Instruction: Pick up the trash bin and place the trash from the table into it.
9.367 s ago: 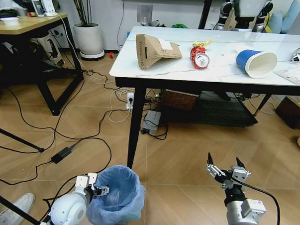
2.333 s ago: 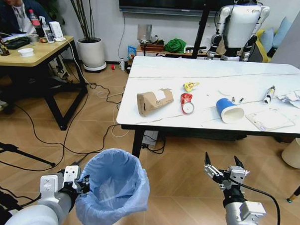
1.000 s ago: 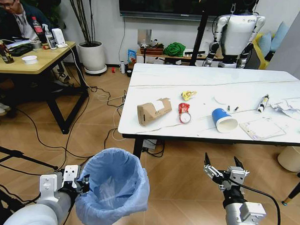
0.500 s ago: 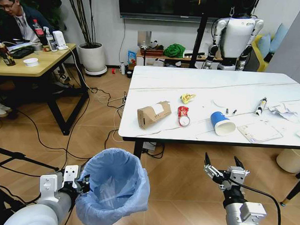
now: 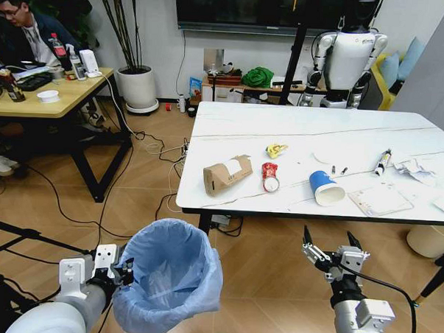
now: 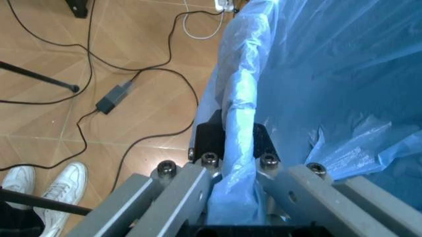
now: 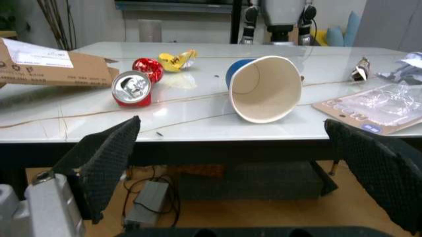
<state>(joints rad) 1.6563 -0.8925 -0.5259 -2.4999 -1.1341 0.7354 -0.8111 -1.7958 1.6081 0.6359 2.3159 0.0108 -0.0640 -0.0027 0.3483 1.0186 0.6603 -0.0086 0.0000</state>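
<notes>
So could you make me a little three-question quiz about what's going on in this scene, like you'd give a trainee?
1. True or false: the left gripper is clamped on the rim of the trash bin, holding it up off the floor.
2. Which piece of trash on the table lies nearest the right gripper?
A. the cardboard carton
B. the blue paper cup
C. the yellow wrapper
3. Fill in: the crushed red can lies between the carton and the ____.

Key
1. True: its fingers pinch the bag-lined rim.
2. B: the cup lies near the table's front edge, above the open right gripper.
3. Blue paper cup.
</notes>
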